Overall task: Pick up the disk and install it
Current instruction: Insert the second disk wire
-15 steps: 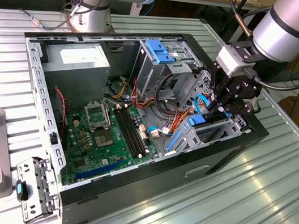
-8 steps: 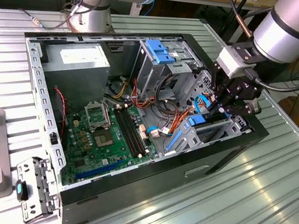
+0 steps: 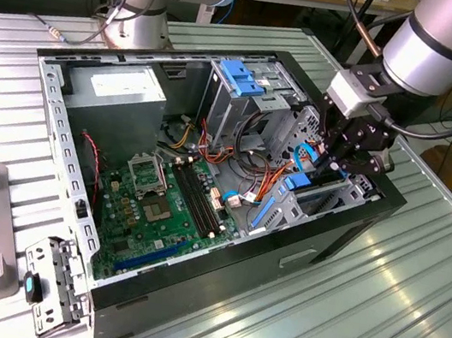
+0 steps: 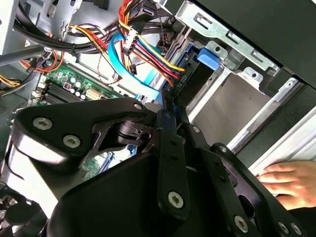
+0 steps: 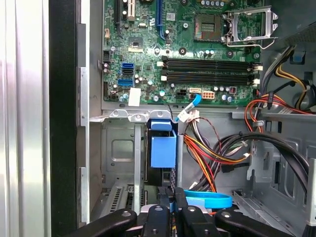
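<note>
**Disk going into the bay**

While the arm is reaching into the open computer case [image 3: 345, 232], the gripper [image 5: 170, 210] is pinching the disk [image 5: 163, 153] by its edge, fingers closed on it, with the disk standing on edge in the drive bay [image 5: 118, 148]. My read: it is best kept square to the bay walls and clear of the blue ribbon cable [image 5: 210, 200]. No writing is legible. A person's hand [image 4: 286, 180] is resting beside the case.
</note>
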Robot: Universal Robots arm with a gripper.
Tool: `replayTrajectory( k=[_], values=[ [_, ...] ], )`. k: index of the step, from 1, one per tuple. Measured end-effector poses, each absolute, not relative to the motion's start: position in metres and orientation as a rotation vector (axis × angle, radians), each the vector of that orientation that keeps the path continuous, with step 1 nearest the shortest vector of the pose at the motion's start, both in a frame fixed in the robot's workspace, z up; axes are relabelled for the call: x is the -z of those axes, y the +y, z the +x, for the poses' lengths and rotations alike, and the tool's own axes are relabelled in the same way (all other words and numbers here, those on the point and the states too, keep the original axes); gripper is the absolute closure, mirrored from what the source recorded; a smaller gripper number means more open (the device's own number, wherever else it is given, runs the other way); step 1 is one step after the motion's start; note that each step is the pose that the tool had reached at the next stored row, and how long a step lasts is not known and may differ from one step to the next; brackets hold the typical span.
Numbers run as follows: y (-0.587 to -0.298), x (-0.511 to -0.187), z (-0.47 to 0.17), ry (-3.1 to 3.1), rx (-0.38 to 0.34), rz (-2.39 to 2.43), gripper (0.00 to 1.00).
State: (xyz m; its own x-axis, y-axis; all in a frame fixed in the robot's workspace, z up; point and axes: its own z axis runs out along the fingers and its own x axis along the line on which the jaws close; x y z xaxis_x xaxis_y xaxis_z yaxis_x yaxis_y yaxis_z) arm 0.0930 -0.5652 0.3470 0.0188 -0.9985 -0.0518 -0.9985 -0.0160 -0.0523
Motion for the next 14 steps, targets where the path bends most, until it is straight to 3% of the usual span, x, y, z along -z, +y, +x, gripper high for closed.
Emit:
replayTrajectory(
  k=[14],
  values=[
    [-0.5649,-0.3459,0.0930,2.149,-0.009,-2.181,0.84]
  ],
)
